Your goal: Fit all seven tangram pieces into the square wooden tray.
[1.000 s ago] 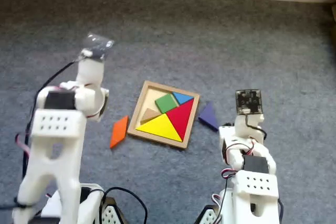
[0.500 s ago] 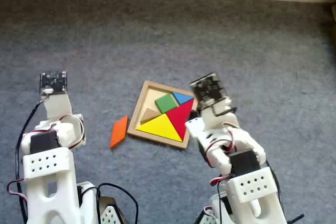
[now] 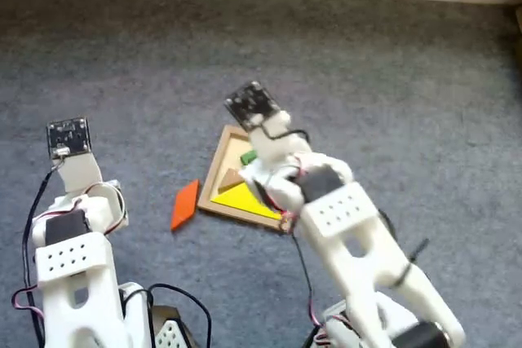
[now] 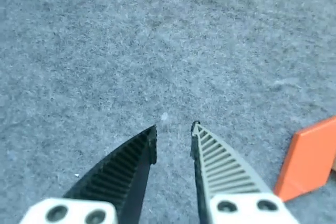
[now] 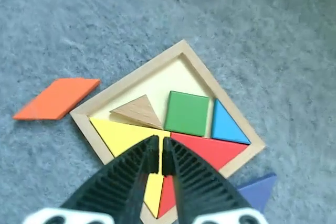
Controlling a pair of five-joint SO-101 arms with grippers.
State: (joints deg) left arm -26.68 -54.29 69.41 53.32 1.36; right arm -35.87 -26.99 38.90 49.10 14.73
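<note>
With the tray [image 5: 128, 78] five-sevenths filled, the closed, empty right pincer [image 5: 159, 140] is hovering over it, the open left pincer [image 4: 174, 128] well apart; the orange piece [image 5: 56, 98] and purple piece [image 5: 256, 186] just outside it are likely needing grasping next.

**Tray under the right claw, two pieces outside it**

The right claw [image 5: 160, 156] hangs over the tray [image 5: 128, 77], above where two large triangles [image 5: 123, 135] meet. Just ahead of its tips, in the tray, a small triangle [image 5: 137, 113], a square piece [image 5: 187, 113] and another small triangle [image 5: 228, 127] lie in a row. On the table [image 3: 367, 55], a parallelogram [image 5: 56, 98] lies between the tray and the left claw [image 4: 173, 129]. A loose triangle [image 5: 257, 187] lies off the tray's opposite side.
</note>
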